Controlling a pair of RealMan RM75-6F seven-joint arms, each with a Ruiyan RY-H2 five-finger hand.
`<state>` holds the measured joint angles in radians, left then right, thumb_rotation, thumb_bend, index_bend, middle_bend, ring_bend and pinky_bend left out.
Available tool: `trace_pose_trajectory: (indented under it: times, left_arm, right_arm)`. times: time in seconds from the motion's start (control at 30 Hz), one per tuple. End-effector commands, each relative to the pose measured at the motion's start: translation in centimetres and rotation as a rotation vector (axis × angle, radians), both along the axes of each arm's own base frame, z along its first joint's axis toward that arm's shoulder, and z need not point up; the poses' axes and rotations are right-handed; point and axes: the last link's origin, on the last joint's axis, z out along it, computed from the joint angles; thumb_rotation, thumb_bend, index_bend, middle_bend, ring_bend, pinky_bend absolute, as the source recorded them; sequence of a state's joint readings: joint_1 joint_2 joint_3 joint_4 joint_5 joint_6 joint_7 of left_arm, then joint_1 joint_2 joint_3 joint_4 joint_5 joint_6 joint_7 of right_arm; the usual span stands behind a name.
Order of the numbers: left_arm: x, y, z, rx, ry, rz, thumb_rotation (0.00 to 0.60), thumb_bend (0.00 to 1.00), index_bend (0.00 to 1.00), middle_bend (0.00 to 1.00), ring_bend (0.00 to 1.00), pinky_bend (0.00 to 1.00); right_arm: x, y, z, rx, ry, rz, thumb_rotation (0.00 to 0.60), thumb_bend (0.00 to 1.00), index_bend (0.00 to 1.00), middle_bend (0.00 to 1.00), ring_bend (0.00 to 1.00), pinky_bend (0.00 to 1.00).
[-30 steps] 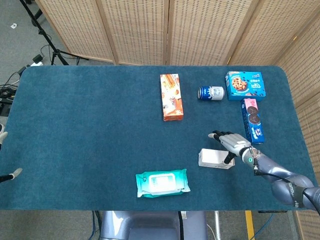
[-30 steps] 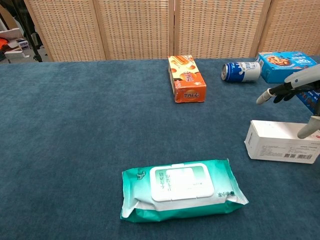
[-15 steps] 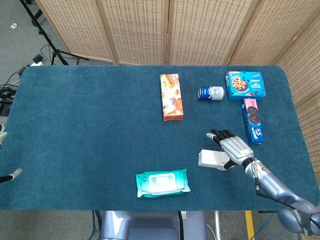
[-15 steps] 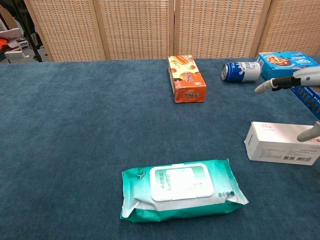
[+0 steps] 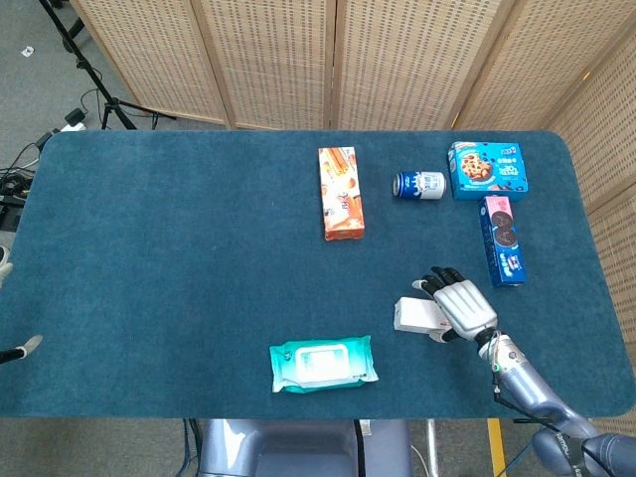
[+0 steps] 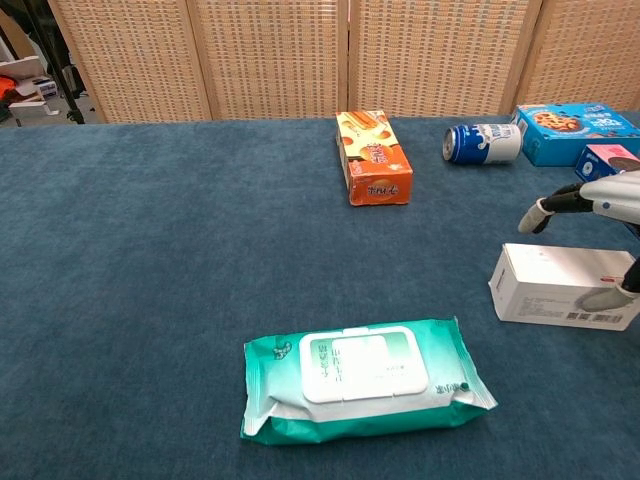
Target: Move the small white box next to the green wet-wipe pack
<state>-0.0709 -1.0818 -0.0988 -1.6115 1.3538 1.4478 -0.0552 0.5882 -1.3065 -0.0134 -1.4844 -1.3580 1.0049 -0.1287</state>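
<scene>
The small white box [image 5: 411,315] [image 6: 555,285] lies on the blue table, right of the green wet-wipe pack [image 5: 323,363] [image 6: 365,378], with a gap of cloth between them. My right hand [image 5: 462,308] [image 6: 612,192] arches over the box's right end. Its fingers [image 6: 545,210] are spread above the far edge and its thumb lies against the front face. The grip is not closed. Only pale fingertips [image 5: 22,348] of my left hand show at the far left edge, apart and holding nothing.
An orange carton [image 5: 341,193] [image 6: 374,157] lies at the table's middle back. A blue can [image 5: 419,185] on its side, a blue cookie box [image 5: 487,170] and a long blue biscuit box [image 5: 502,239] sit behind the right hand.
My right hand has drawn back toward the near edge and dropped over the box. Its thumb has come down onto the front face. The box has stayed put.
</scene>
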Motion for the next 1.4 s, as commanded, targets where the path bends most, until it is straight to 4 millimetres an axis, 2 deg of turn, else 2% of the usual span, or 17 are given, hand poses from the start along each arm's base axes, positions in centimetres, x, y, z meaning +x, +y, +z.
trace_pose_trajectory:
  times: [0.03,0.17,0.37,0.53,0.6,0.77,0.9,0.93,1.0,1.03,1.07,1.13,1.17,1.23,1.4]
  left_arm:
    - [0.0,0.0,0.0,-0.001,0.001,0.000,0.600,0.00,0.00,0.00,0.00,0.00]
    - [0.0,0.1,-0.1,-0.002,0.003,0.001,0.600,0.00,0.00,0.00,0.00,0.00]
    - [0.1,0.0,-0.2,-0.004,0.004,-0.002,0.600,0.00,0.00,0.00,0.00,0.00]
    - [0.1,0.0,-0.1,-0.005,0.004,-0.004,0.600,0.00,0.00,0.00,0.00,0.00]
    - [0.1,0.0,-0.1,-0.007,0.004,-0.001,0.600,0.00,0.00,0.00,0.00,0.00]
    - [0.1,0.0,-0.1,-0.006,0.005,0.003,0.600,0.00,0.00,0.00,0.00,0.00]
    - [0.0,0.0,-0.1,-0.003,0.004,0.006,0.600,0.00,0.00,0.00,0.00,0.00]
    - [0.0,0.0,0.0,-0.003,0.003,0.007,0.600,0.00,0.00,0.00,0.00,0.00]
    - [0.0,0.0,0.0,0.001,0.001,0.009,0.600,0.00,0.00,0.00,0.00,0.00]
    - [0.0,0.1,0.1,0.004,0.000,0.009,0.600,0.00,0.00,0.00,0.00,0.00]
    - [0.0,0.1,0.1,0.008,-0.002,0.009,0.600,0.00,0.00,0.00,0.00,0.00]
    - [-0.1,0.1,0.1,0.008,-0.003,0.008,0.600,0.00,0.00,0.00,0.00,0.00]
    - [0.0,0.2,0.1,0.006,-0.002,0.005,0.600,0.00,0.00,0.00,0.00,0.00]
    - [0.0,0.2,0.0,0.006,0.000,0.001,0.600,0.00,0.00,0.00,0.00,0.00]
    - [0.1,0.1,-0.1,0.006,0.001,-0.007,0.600,0.00,0.00,0.00,0.00,0.00]
  right_arm:
    - [-0.1,0.2,-0.1,-0.020,-0.020,0.013,0.600,0.24,0.39,0.45,0.36,0.25]
    - [0.3,0.4,0.2,-0.011,-0.084,0.011,0.600,0.42,0.47,0.54,0.44,0.28]
    - [2.0,-0.3,2.0,0.054,-0.145,-0.033,0.600,0.62,0.51,0.56,0.45,0.28]
    - [4.1,-2.2,4.2,0.186,-0.150,-0.148,0.600,0.75,0.52,0.56,0.45,0.28]
    - [5.3,-4.1,4.9,0.281,-0.089,-0.218,0.600,0.81,0.52,0.56,0.45,0.28]
    - [5.9,-5.4,4.9,0.367,-0.034,-0.293,0.600,0.92,0.56,0.58,0.46,0.28]
    - [6.0,-6.3,4.1,0.441,0.013,-0.364,0.600,0.96,0.56,0.58,0.46,0.28]
    - [5.9,-6.5,3.9,0.452,0.028,-0.374,0.600,0.95,0.56,0.57,0.45,0.28]
    - [5.6,-6.9,3.5,0.449,0.040,-0.377,0.600,0.86,0.49,0.44,0.34,0.27]
    - [5.5,-7.0,3.4,0.445,0.042,-0.375,0.600,0.73,0.40,0.28,0.20,0.24]
    - [5.3,-7.0,3.3,0.441,0.042,-0.374,0.600,0.56,0.27,0.13,0.08,0.19]
    - [4.9,-7.5,3.4,0.397,0.050,-0.346,0.600,0.32,0.12,0.00,0.00,0.09]
    - [4.8,-7.6,3.4,0.375,0.042,-0.333,0.600,0.24,0.07,0.00,0.00,0.05]
    - [4.7,-7.6,3.5,0.341,0.023,-0.322,0.600,0.20,0.04,0.00,0.00,0.03]
    - [4.6,-7.7,4.1,0.290,0.014,-0.306,0.600,0.19,0.03,0.00,0.00,0.02]
